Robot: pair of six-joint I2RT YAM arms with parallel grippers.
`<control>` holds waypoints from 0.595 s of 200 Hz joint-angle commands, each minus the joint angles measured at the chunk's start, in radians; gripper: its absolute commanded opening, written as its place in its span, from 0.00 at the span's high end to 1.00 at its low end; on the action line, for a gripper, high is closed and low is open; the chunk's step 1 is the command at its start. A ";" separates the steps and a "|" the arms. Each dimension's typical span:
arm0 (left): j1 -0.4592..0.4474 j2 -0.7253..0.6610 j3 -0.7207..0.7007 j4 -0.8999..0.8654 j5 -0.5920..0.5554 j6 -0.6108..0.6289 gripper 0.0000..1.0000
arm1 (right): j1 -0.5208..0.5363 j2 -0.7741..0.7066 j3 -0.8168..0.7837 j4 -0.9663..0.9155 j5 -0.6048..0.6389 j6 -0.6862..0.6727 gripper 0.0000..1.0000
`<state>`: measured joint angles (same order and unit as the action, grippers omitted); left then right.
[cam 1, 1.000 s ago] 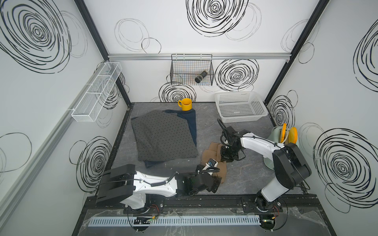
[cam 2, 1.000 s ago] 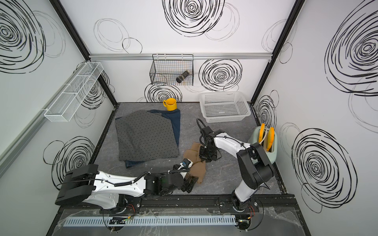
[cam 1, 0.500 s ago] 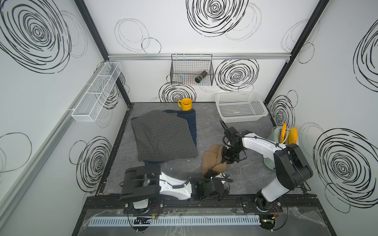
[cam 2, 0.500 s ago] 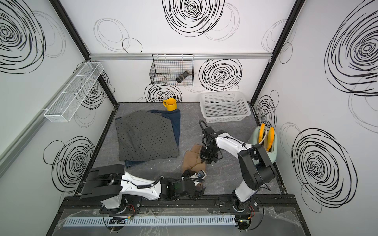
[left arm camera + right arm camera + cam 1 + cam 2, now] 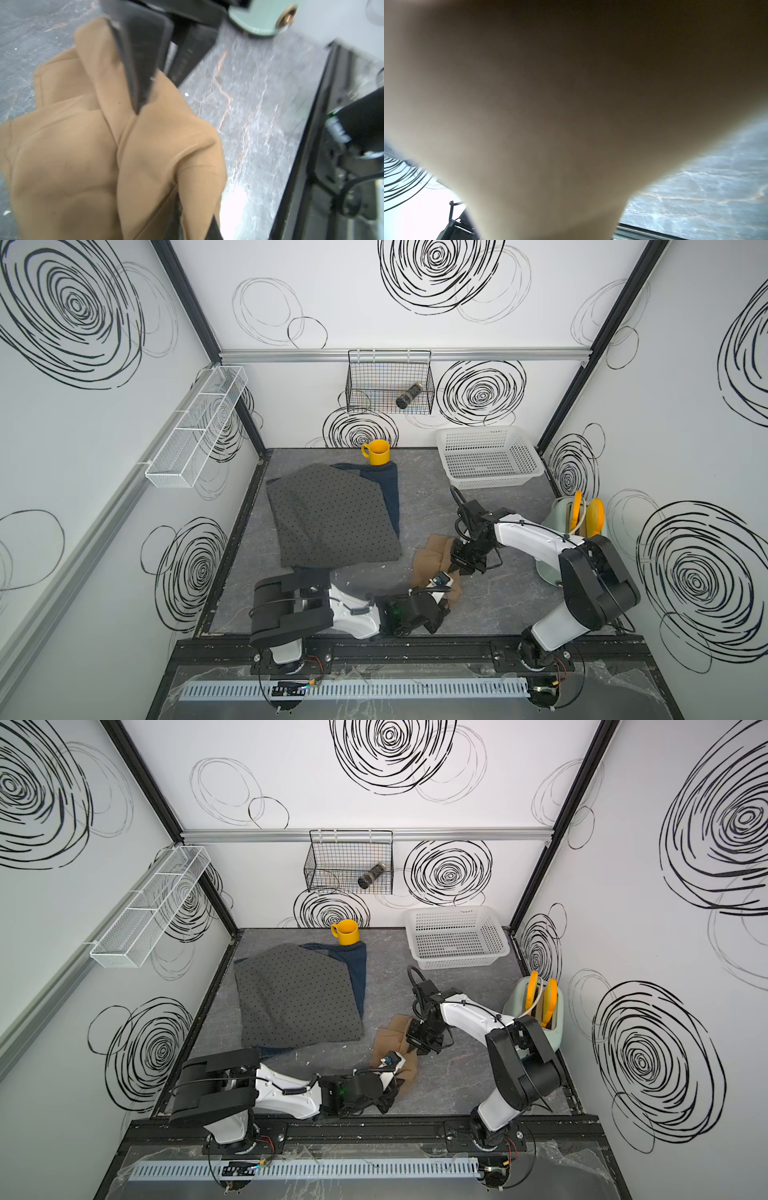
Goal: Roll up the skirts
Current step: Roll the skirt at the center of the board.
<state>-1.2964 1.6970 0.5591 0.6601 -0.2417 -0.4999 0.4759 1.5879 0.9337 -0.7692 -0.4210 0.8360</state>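
Here, the left gripper [image 5: 139, 104] is pinching the crumpled plain tan cloth skirt [image 5: 428, 562], lying lower centre in both top views; the right gripper [image 5: 460, 564] is touching its right edge (jaws hidden, cannot tell).

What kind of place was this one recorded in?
Probably a robot test cell: scribbled walls enclose a grey table; left arm and right arm bolt to a front rail; staged yellow mug.

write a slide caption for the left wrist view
Left gripper pinching a raised fold of the tan skirt over the grey marbled tabletop, seen from the left wrist.
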 commanded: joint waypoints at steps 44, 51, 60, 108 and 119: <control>0.096 -0.007 -0.244 0.517 0.195 -0.399 1.00 | -0.023 -0.026 0.042 0.050 -0.043 0.023 0.50; 0.095 -0.003 -0.261 0.552 0.194 -0.423 1.00 | -0.030 -0.039 0.038 0.063 -0.036 0.020 0.43; 0.097 0.003 -0.282 0.604 0.195 -0.451 1.00 | -0.039 -0.062 0.025 0.090 -0.035 0.009 0.36; 0.129 0.084 -0.399 0.882 0.207 -0.667 1.00 | -0.052 -0.162 -0.112 0.201 -0.092 -0.103 0.29; 0.129 0.129 -0.414 0.965 0.217 -0.704 1.00 | -0.047 -0.184 -0.154 0.234 -0.107 -0.105 0.28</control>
<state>-1.1790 1.7512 0.1822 1.3537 -0.0494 -1.0393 0.4221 1.4391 0.8555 -0.5983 -0.4889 0.7803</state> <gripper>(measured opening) 0.125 0.706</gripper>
